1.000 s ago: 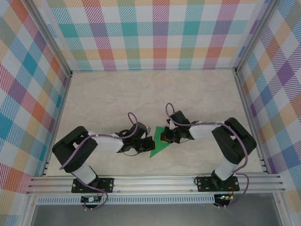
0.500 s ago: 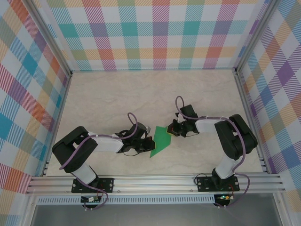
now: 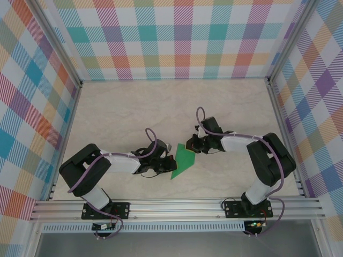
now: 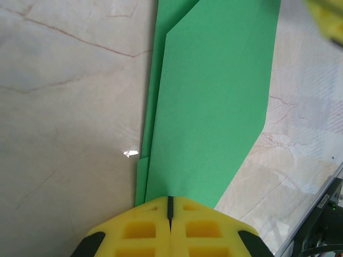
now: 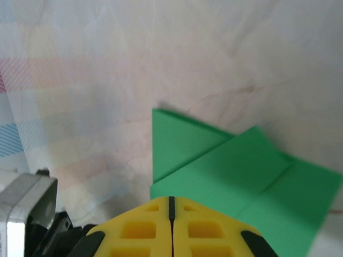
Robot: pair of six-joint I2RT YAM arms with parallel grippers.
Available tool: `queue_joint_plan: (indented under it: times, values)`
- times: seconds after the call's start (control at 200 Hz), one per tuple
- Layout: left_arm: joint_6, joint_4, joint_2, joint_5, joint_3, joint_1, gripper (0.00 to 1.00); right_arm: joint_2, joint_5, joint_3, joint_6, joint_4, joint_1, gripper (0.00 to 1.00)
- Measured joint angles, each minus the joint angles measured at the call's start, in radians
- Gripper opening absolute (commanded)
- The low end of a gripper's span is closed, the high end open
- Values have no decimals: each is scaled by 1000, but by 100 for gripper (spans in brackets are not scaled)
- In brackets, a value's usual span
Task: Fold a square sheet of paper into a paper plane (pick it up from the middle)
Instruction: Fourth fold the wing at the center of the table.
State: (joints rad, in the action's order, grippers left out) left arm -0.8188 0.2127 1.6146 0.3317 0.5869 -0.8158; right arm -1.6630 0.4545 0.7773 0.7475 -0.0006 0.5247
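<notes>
The square sheet of paper (image 3: 183, 159), bright green and creased into a smaller layered shape, lies on the marble table between both arms. My left gripper (image 3: 167, 161) is shut on its near left edge. In the left wrist view the paper (image 4: 214, 96) runs away from the closed yellow fingertips of the left gripper (image 4: 170, 202). My right gripper (image 3: 194, 145) is shut above the paper's far right corner. In the right wrist view a folded flap of the paper (image 5: 236, 166) spreads out beyond the right gripper (image 5: 171, 202).
Checked walls close off the back and both sides. An aluminium rail (image 3: 177, 206) runs along the near edge, with both arm bases bolted to it. Part of the left arm's metal body (image 5: 27, 209) sits close to my right gripper.
My right gripper has drawn back to the right and away from me, then eased slightly left. The paper has kept its shape, but more of it is uncovered. The left gripper has held still.
</notes>
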Motion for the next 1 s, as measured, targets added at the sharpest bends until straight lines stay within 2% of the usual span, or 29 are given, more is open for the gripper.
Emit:
queue_joint_plan:
  times: [0.135, 0.245, 0.435, 0.755, 1.005]
  values:
    - [0, 0, 0, 0, 1, 0, 0, -24, 0, -13, -1, 8, 42, 4]
    - [0, -6, 0, 2, 4, 0, 0, -87, 19, -13, -11, 19, 40, 3]
    - [0, -60, -15, -12, 21, 0, 4, -100, 45, -11, -31, 36, 33, 3]
    - [3, -373, -91, -88, 160, 0, 11, -101, 45, -11, -46, 38, 34, 2]
    - [-10, -305, -47, -2, 243, 1, 10, -101, 45, -11, -46, 38, 34, 2]
